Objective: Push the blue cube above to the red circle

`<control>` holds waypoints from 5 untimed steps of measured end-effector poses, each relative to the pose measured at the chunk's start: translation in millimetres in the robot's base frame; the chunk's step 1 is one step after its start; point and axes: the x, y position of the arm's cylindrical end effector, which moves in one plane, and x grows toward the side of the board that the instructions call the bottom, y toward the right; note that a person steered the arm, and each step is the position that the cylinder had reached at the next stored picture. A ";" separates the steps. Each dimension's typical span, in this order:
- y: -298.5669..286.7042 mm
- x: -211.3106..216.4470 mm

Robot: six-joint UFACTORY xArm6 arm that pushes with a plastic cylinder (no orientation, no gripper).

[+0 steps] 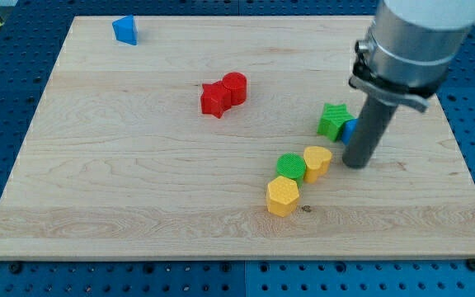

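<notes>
The blue cube [350, 130] lies at the view's right, mostly hidden behind my rod, touching a green star block [333, 120] on its left. The red circle, a red cylinder [234, 87], stands near the board's middle top, touching a red star block [214, 100] at its lower left. My tip [356, 164] rests on the board just below and slightly right of the blue cube, right of a yellow block [317, 162].
A green cylinder [290, 167] and a yellow hexagon block [283, 196] lie in a diagonal row with the yellow block. Another blue block [125, 30] sits at the view's top left. The wooden board [138, 181] ends near the view's bottom.
</notes>
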 end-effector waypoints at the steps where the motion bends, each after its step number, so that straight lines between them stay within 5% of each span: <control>1: 32.4 -25.5; 4: 51.6 -75.7; 5: 67.2 -59.5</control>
